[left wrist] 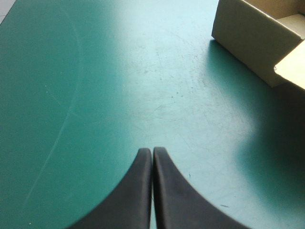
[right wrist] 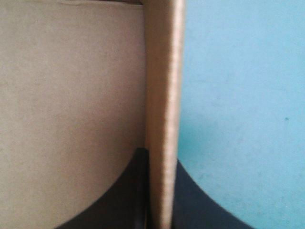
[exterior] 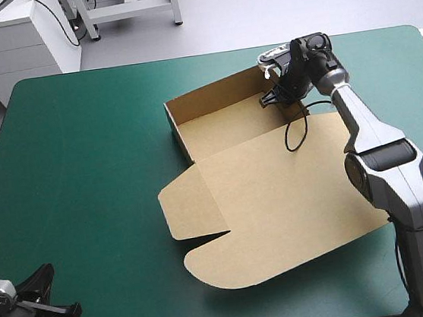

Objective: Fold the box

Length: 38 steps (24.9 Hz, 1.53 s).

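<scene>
At mid-table, a shade toward 3 o'clock, you have the brown box (exterior: 276,189) lying on the teal-green cover (exterior: 84,181), taking the far edge of the table as 12.

- Tray (exterior: 230,122): the 12 o'clock end of the box. It is open, with walls raised along its 9 and 12 o'clock sides.
- Lid (exterior: 294,210): sits raised off the cover, running from the tray toward 6 o'clock. It has one rounded flap out at 9 o'clock and another at about 7.
- Right gripper (exterior: 270,100): at the tray's 2 o'clock corner, reaching down into it. Your right wrist view shows an upright wall (right wrist: 164,95) of board edge-on between the black fingers. The fingers are all but closed and pinch that wall, one inside the tray and one outside over the cover.
- Left gripper (left wrist: 152,151): parked well above the table's 7 o'clock corner, well apart from the box. Its fingers are pressed together in a point with nothing between them and bare cover beneath. From its wrist view, one outer corner of the tray shows ahead and off to one side.
</scene>
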{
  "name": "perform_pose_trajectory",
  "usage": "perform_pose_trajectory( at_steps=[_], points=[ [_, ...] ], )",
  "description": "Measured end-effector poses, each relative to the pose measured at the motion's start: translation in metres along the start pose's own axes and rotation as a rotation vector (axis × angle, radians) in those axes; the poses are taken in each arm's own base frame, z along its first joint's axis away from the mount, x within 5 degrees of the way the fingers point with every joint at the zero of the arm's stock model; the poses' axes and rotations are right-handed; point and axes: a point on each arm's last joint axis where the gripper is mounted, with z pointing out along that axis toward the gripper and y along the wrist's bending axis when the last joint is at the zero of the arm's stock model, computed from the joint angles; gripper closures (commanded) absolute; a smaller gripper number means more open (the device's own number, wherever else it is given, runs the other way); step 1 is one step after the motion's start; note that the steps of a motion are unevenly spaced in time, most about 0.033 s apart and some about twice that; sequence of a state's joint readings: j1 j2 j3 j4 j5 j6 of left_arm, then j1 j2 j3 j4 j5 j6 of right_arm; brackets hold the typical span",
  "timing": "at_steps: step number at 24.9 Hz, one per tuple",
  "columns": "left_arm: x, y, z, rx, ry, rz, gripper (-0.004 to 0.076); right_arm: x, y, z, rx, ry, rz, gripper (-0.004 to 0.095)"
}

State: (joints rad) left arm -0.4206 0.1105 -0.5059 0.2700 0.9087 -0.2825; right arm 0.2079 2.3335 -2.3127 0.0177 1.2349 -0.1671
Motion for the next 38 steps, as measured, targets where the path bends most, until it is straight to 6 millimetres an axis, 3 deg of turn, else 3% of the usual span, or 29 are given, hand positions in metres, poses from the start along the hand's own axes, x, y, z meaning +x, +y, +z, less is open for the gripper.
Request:
perform_pose_trajectory(
  at_steps=[4,6,12,13,15,22,26,29,32,38],
  points=[
    [0.0,0.0,0.0,-0.002,0.004,0.001,0.0732,0.003,-0.015,0.0,0.045,0.007,0.027,0.0928],
    [0.001,0.0,0.0,-0.005,0.01,-0.001,0.0732,0.006,-0.033,-0.001,0.072,0.013,0.057,0.0928],
    [0.005,0.002,0.0,-0.018,0.052,0.0,0.0732,0.038,-0.129,-0.009,0.185,0.041,0.226,0.0927],
    [0.006,0.002,0.0,-0.021,0.062,-0.001,0.0732,0.054,-0.164,-0.014,0.222,0.05,0.292,0.0928],
    [0.006,0.002,0.0,-0.023,0.067,-0.001,0.0732,0.078,-0.206,-0.022,0.263,0.062,0.379,0.0928],
    [0.006,0.002,0.0,-0.024,0.071,-0.001,0.0732,0.133,-0.277,-0.042,0.326,0.08,0.533,0.0928],
    [0.006,0.002,0.0,-0.024,0.071,-0.001,0.0732,0.143,-0.288,-0.045,0.326,0.079,0.538,0.0877],
    [0.006,0.002,0.0,-0.024,0.071,-0.001,0.0732,0.144,-0.29,-0.045,0.307,0.072,0.484,0.0564],
    [0.006,0.002,0.0,-0.024,0.071,-0.001,0.0732,0.146,-0.291,-0.042,0.296,0.091,0.443,0.0368],
    [0.007,0.002,0.0,-0.027,0.073,0.0,0.0732,0.147,-0.291,-0.041,0.295,0.099,0.426,0.0341]
  ],
)
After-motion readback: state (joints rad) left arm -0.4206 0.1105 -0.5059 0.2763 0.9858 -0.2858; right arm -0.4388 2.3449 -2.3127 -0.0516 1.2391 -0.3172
